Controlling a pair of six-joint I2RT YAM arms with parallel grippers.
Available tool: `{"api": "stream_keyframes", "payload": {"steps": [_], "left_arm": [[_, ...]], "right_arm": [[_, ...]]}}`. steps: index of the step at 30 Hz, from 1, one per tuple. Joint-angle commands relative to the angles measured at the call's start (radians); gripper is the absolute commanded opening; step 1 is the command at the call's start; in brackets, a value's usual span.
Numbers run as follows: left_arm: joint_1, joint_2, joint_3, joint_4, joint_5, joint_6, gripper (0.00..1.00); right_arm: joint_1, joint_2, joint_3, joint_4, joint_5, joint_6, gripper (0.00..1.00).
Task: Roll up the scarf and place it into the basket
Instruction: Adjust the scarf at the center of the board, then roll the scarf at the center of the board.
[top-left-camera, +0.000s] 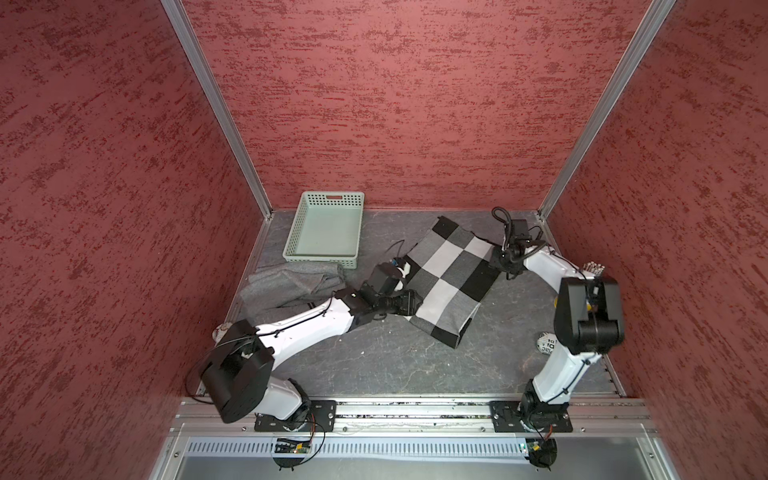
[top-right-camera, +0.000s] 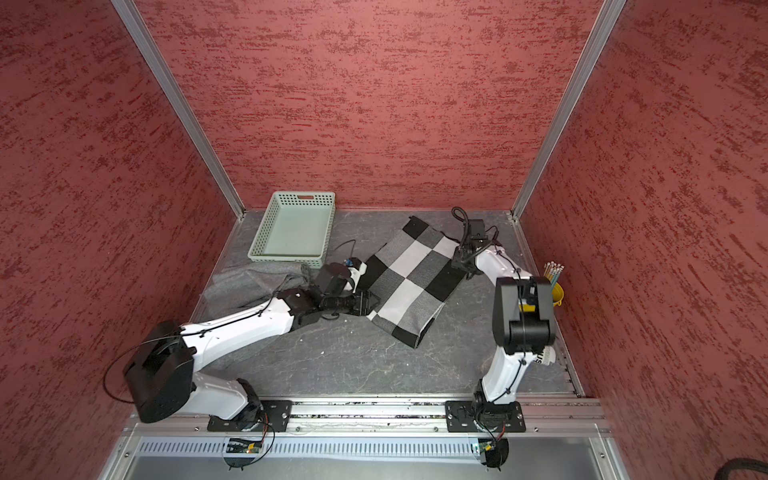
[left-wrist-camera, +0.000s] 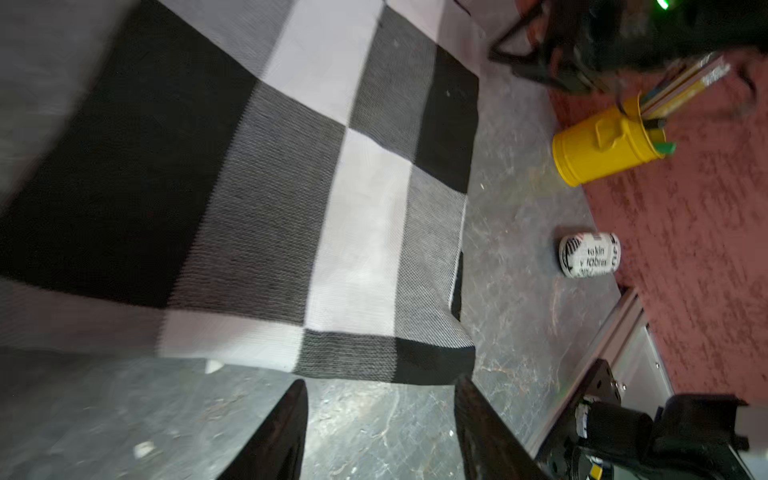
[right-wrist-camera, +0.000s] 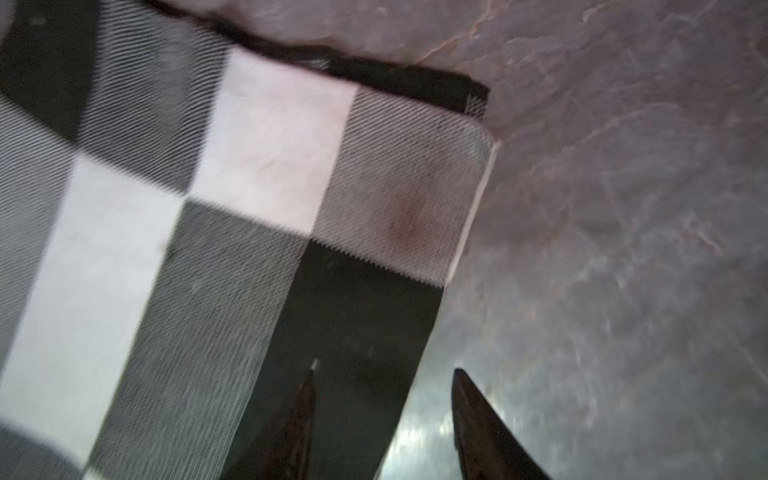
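The scarf (top-left-camera: 451, 276), a black, white and grey check cloth, lies spread flat and slanted on the table, seen in both top views (top-right-camera: 411, 278). The pale mint-green basket (top-left-camera: 320, 261) stands empty at the back left, apart from the scarf. My left gripper (left-wrist-camera: 381, 380) is open just short of the scarf's near-left edge (left-wrist-camera: 345, 353), with only bare table between its fingers. At the scarf's far-right edge my right gripper (right-wrist-camera: 383, 372) is open. One of its fingers (right-wrist-camera: 305, 399) is over a black square (right-wrist-camera: 357, 316), the other over the table.
A crumpled grey cloth (top-left-camera: 291, 286) lies left of the scarf, in front of the basket. A yellow bucket of pencils (left-wrist-camera: 598, 149) and a white printed roll (left-wrist-camera: 588, 255) stand by the right wall. Red walls close three sides; a metal rail (top-left-camera: 415, 405) runs along the front.
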Motion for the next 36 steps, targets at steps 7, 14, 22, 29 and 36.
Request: {"api": "stream_keyframes", "payload": {"steps": [7,14,22,29,36], "left_arm": [[0.247,0.033,-0.16,0.01,0.034,-0.109,0.49],[0.254,0.145,-0.151,0.093,0.048,-0.129,0.48],[0.238,0.238,-0.106,0.169,0.099,-0.131,0.46],[0.238,0.316,-0.08,0.205,0.1,-0.148,0.38],[0.244,0.358,-0.079,0.271,0.095,-0.183,0.09]], "right_arm": [[0.589,-0.417,-0.307,-0.072,0.281,0.151,0.53],[0.9,-0.345,-0.31,-0.199,0.29,0.24,0.53],[0.989,-0.153,-0.289,-0.216,0.308,0.208,0.57],[0.988,-0.085,-0.3,-0.199,0.359,0.196,0.61],[0.974,-0.02,-0.294,-0.183,0.377,0.195,0.51]]}}
